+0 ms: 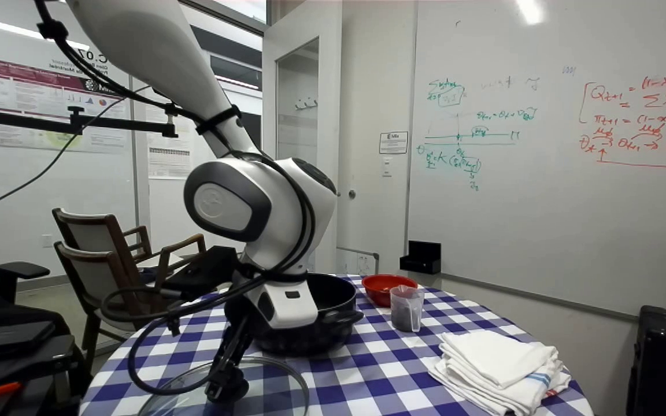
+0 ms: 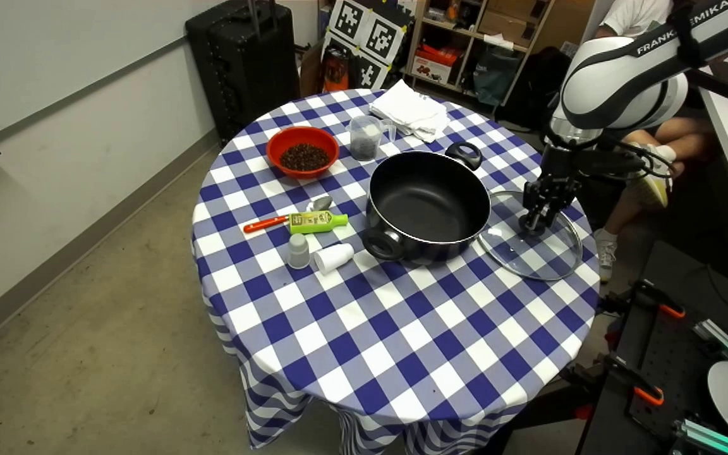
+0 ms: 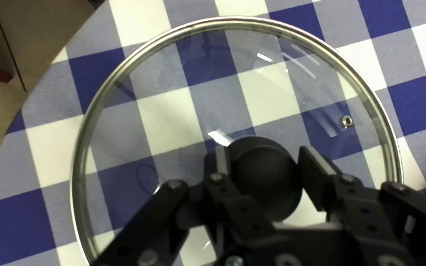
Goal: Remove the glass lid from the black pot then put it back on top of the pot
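The glass lid is beside the black pot, on the robot's side, level and at the tablecloth. I cannot tell if it rests fully on the cloth. It also shows in an exterior view and fills much of the wrist view. The pot is uncovered and looks empty inside; it also shows partly behind the arm. My gripper is shut on the lid's round black knob, one finger pad against each side. The gripper points down over the lid in an exterior view.
A red bowl with dark bits, a clear measuring cup and folded white towels stand beyond the pot. A green bottle, a red-handled utensil, a grey shaker and a white cup lie near it.
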Robot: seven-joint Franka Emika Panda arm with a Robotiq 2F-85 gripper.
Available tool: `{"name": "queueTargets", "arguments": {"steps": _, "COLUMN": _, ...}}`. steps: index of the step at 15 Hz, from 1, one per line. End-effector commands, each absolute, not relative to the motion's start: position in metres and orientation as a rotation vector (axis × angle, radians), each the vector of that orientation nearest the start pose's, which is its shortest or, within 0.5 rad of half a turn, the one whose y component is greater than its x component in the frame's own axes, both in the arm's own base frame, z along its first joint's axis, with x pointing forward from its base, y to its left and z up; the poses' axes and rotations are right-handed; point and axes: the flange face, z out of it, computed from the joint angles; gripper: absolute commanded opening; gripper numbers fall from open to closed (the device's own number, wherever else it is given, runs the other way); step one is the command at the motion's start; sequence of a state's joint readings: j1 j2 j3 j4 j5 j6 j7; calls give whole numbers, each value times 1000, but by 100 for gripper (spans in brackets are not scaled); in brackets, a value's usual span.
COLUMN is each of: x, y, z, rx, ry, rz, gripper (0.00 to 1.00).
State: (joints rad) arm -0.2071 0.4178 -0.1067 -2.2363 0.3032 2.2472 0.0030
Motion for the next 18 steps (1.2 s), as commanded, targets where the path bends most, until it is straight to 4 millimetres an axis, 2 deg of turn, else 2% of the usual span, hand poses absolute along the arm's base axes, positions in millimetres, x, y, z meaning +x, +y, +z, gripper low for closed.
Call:
{"name": "queueTargets", "arguments": {"steps": 1, "x": 468, "y": -150, "z": 181, "rx": -2788, "ry": 789, "rz": 535, "gripper": 24}}
{"name": "queueTargets", "arguments": {"steps": 6, "x": 461, "y": -157, "z": 225, "rx": -2836, "ry": 803, "rz": 509, "gripper": 24}}
{"name": "queueTargets", "arguments": {"steps": 11, "x": 461, "y": -153, "z": 290, "rx": -2943, "ry": 798, "rz": 440, "gripper": 24}}
{"name": "queueTargets", "arguments": {"steps": 14, "x": 470, "y": -135, "z": 336, "rx": -3032, "ry": 769, "rz": 398, "gripper": 24}}
{"name": "queueTargets", "arguments": {"steps": 18, "x": 496, "y": -92, "z": 385, "rx": -3137, "ry": 622, "rz": 338, "gripper": 24}}
